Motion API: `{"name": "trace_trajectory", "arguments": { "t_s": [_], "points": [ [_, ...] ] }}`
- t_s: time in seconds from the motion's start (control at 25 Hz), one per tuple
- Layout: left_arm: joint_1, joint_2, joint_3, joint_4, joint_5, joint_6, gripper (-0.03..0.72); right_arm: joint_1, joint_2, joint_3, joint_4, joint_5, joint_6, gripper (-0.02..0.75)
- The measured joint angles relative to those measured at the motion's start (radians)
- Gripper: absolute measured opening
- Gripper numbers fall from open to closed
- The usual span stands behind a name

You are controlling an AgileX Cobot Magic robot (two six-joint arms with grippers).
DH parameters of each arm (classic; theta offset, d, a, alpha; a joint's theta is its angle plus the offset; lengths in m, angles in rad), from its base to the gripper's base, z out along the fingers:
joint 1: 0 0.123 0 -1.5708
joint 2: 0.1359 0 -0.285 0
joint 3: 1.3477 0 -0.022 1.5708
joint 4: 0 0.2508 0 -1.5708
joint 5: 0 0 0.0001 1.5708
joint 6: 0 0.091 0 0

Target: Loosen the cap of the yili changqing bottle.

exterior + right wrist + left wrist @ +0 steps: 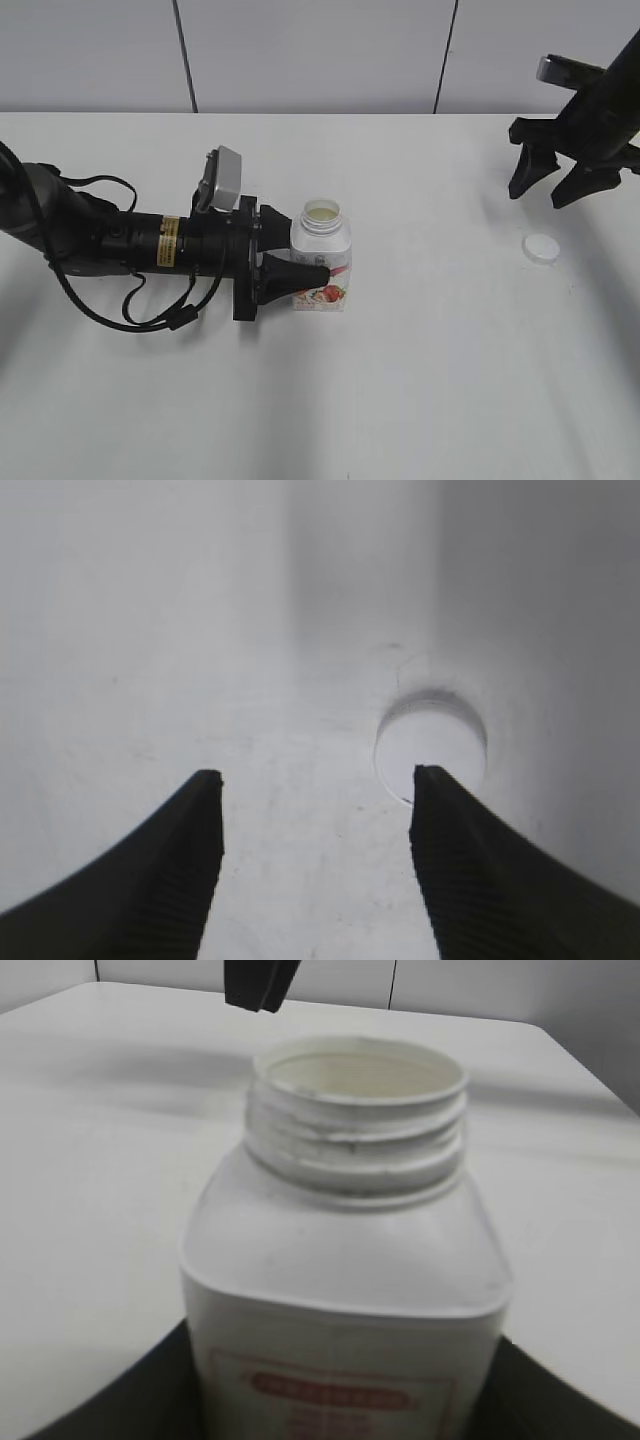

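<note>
Left claw (300,262) clamped low, right claw (555,185) raised, jaws apart

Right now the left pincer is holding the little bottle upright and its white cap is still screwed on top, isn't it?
Not quite. The left pincer does hold the yili changqing bottle upright, but the cap is off: it lies on the table over on the right, below the open right pincer. The exterior view shows this, and the left wrist view shows the bare threaded neck.
</note>
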Motion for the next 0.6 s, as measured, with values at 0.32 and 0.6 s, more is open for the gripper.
{"name": "trace_trajectory", "arguments": {
  "t_s": [0.32,0.6],
  "points": [
    [0.0,0.003,0.0,0.007,0.014,-0.036,0.624,0.0,0.0,-0.012,-0.008,0.062,0.001,0.47],
    [0.0,-0.036,0.0,0.016,0.015,-0.038,0.636,0.0,0.0,-0.047,-0.012,0.118,0.001,0.47]
  ]
}}
